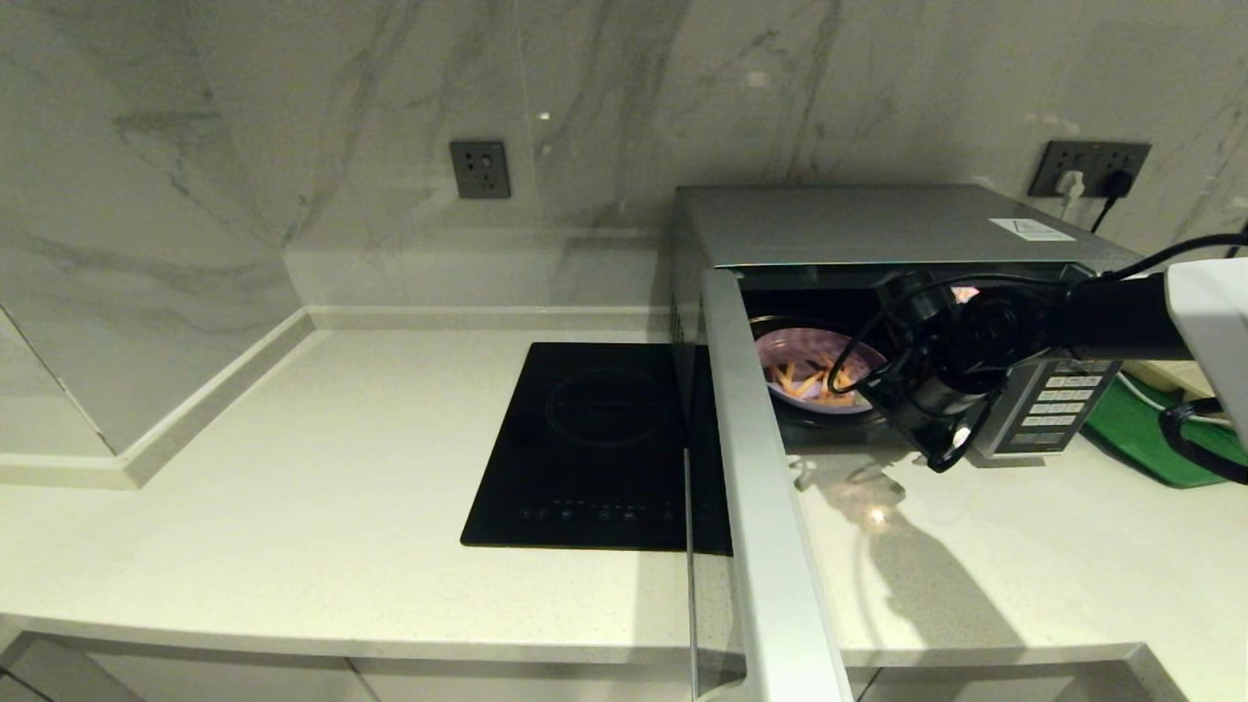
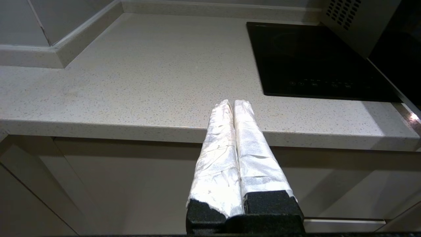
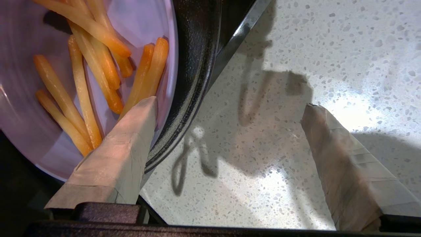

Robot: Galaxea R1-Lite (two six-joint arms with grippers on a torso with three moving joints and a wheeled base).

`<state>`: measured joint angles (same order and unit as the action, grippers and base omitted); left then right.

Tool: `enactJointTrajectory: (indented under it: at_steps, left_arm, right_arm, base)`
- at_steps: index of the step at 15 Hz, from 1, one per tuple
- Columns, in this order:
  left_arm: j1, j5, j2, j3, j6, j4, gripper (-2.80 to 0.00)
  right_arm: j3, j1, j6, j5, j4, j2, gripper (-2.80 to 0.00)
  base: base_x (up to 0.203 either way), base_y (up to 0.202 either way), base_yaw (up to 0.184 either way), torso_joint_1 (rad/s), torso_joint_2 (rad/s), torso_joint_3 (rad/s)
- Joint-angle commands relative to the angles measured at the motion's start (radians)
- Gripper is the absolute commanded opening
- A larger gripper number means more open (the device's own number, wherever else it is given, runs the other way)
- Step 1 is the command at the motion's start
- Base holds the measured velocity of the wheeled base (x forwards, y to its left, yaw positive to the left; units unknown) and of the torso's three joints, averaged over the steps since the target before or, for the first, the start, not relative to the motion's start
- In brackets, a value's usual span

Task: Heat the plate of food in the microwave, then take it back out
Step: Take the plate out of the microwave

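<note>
The silver-grey microwave (image 1: 877,224) stands at the back right of the counter, its door (image 1: 751,468) swung open towards me. Inside, the lilac plate (image 1: 814,343) of orange-yellow fries (image 3: 82,65) rests on the turntable (image 3: 194,82). My right arm (image 1: 1121,317) reaches to the oven's mouth from the right. The right gripper (image 3: 229,103) is open and holds nothing. One taped finger (image 3: 131,138) hangs over the plate's (image 3: 138,19) near rim, the other (image 3: 332,144) over the counter in front. My left gripper (image 2: 233,102) is shut and empty, parked below the counter's front edge.
A flat black cooktop (image 1: 595,439) is set into the speckled counter (image 1: 292,487) left of the open door. The button panel (image 1: 1058,400) sits under my right arm. A green tray (image 1: 1131,424) lies right of the microwave. Marble walls close the back and left.
</note>
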<state>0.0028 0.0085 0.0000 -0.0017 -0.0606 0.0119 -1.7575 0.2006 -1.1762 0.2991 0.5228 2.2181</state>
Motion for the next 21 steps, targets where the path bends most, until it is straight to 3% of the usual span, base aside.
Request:
enactJointTrajectory:
  at_steps: [1, 21]
  left_arm:
    - [0.0, 0.001, 0.0, 0.0, -0.001, 0.0, -2.8]
    - [0.0, 0.001, 0.0, 0.0, -0.001, 0.0, -2.8]
  right_arm:
    - [0.012, 0.0, -0.007, 0.002, 0.003, -0.009, 0.0]
    - [0.029, -0.003, -0.014, 0.002, 0.052, -0.018, 0.0]
  base:
    - [0.0, 0.0, 0.0, 0.0, 0.0, 0.0]
    - [0.0, 0.0, 0.0, 0.0, 0.0, 0.0]
